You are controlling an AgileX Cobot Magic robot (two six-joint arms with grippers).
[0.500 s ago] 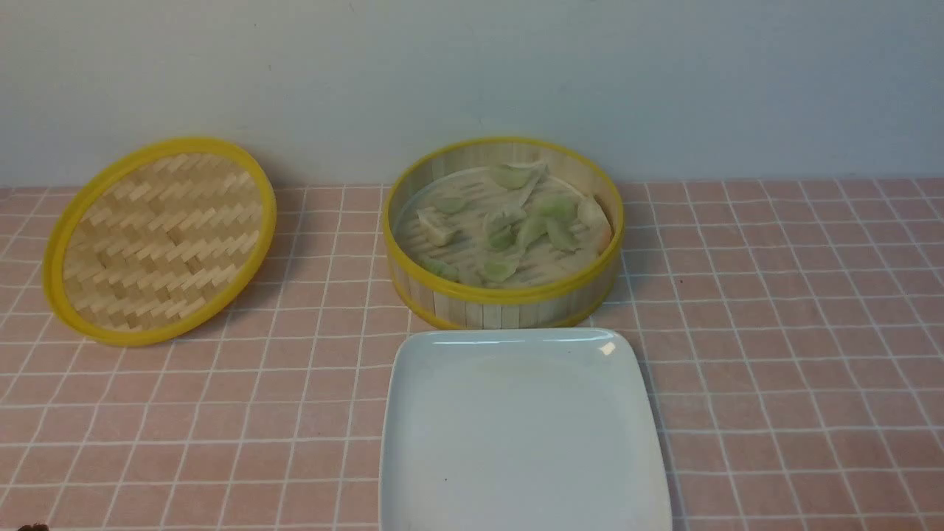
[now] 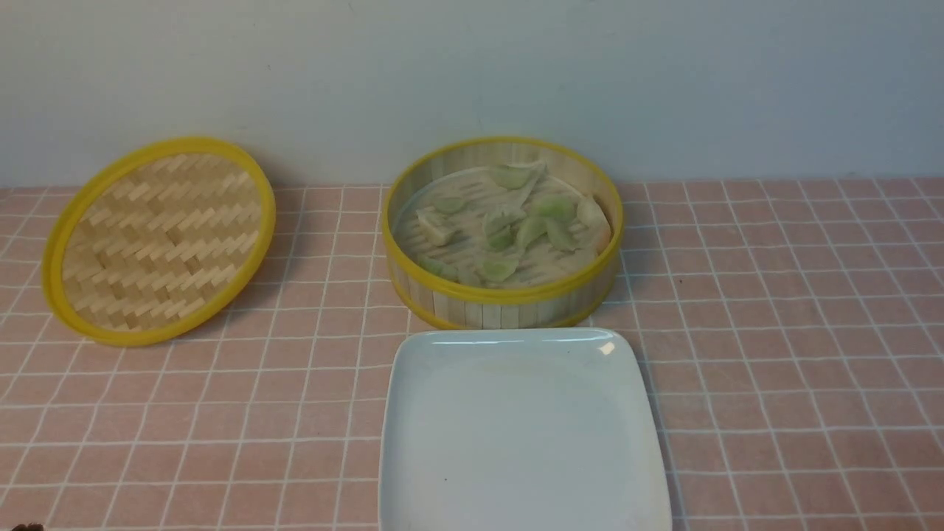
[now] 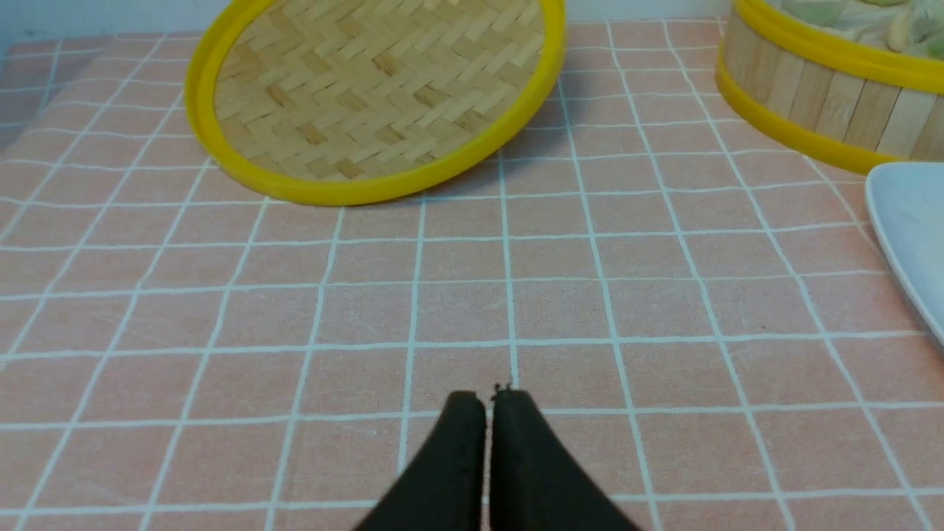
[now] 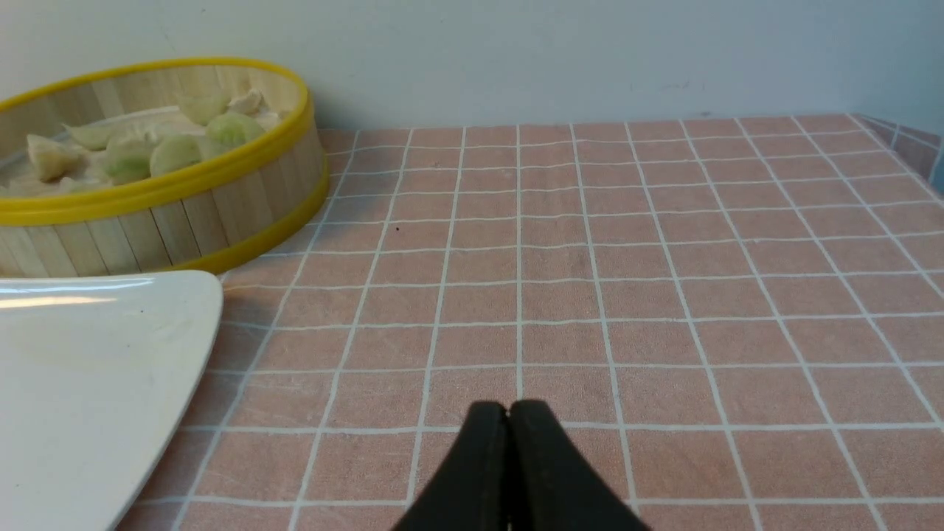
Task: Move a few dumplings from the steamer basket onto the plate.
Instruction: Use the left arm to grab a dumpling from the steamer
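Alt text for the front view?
A bamboo basket of pale green dumplings stands behind a bare white plate on a pink-tiled table. Its woven lid is off, to the left.

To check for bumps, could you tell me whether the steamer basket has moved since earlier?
No; the steamer basket sits unchanged just behind the plate.

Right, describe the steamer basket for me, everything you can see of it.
The steamer basket is round and deep. Its wall is upright pale bamboo slats bound by yellow bands at top and bottom, and its floor is slatted. It stands upright and uncovered on the pink checked tabletop, just behind the plate; whether they touch is unclear. Pale green and cream dumplings lie scattered inside. The woven lid sits apart, to its left.
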